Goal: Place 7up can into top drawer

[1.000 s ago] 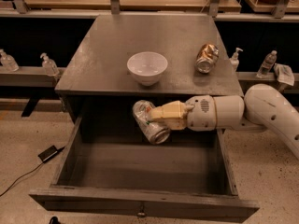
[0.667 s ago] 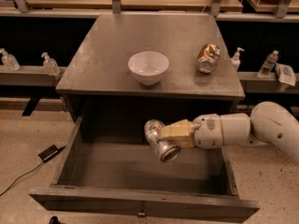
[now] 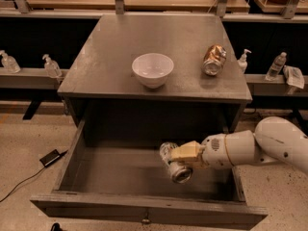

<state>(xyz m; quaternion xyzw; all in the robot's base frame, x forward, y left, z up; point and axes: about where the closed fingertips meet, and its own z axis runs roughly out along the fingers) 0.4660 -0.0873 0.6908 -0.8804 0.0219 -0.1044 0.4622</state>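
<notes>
The 7up can (image 3: 175, 163) is a whitish-silver can lying on its side, its shiny end facing the front. My gripper (image 3: 185, 156) reaches in from the right and is opening to let go of the can inside the open top drawer (image 3: 144, 213), low over its floor toward the right side. The drawer is a wide dark grey box, pulled out, with a small knob (image 3: 144, 221) on its front panel. My white arm (image 3: 260, 146) extends over the drawer's right wall.
A white bowl (image 3: 152, 69) and an orange-gold can (image 3: 213, 59) sit on the grey cabinet top (image 3: 106, 57). Small bottles (image 3: 50, 65) stand on side shelves left and right. A black adapter and cable (image 3: 50, 157) lie on the floor at left.
My gripper has moved down and slightly right with the can, from the drawer's upper opening to deep inside the drawer. The arm has lowered with it.
</notes>
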